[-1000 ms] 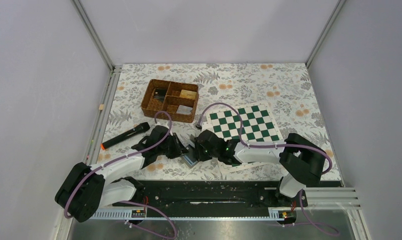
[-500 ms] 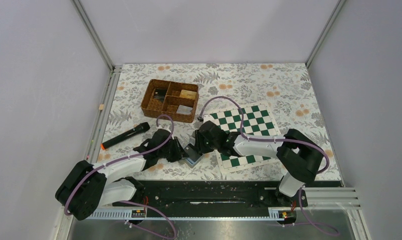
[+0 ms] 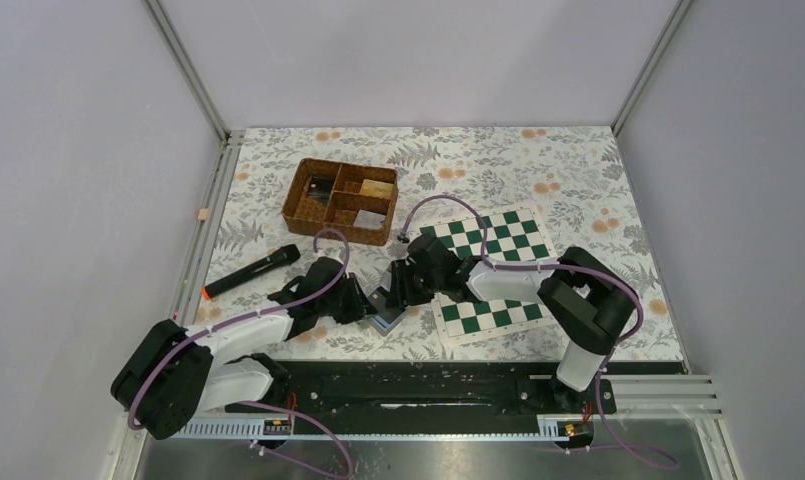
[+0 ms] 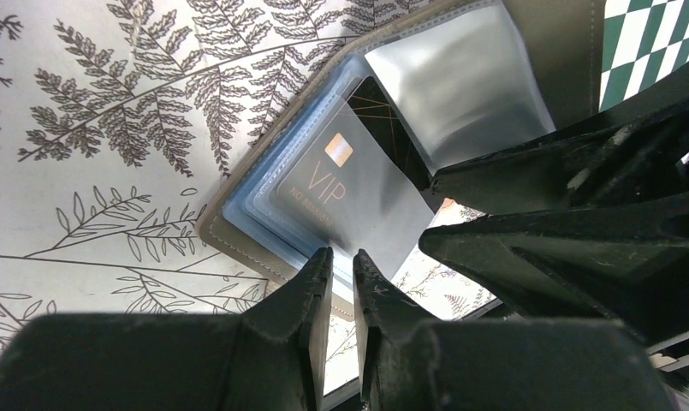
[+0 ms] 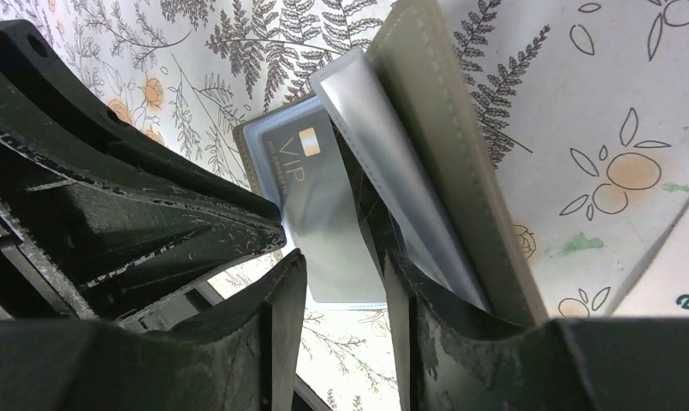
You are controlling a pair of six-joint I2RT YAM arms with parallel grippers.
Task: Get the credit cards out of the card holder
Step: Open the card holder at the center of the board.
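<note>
While left gripper [image 4: 339, 257] pinches holder [image 4: 570, 60] to anchor it, right gripper [image 5: 345, 265] straddles card [image 5: 311, 197], spread. At holder's 3 o'clock: chessboard [image 3: 508, 240].

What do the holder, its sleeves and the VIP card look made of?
Holder: matte grey cover with a stitched edge, probably faux leather or fabric. Sleeves: clear, glossy plastic, catching glare. VIP card: dark, smooth, likely plastic, copper-coloured chip; seen through a sleeve, so unsure.

grey card holder [image 5: 443, 128], green-white chessboard [image 3: 508, 240]
</note>
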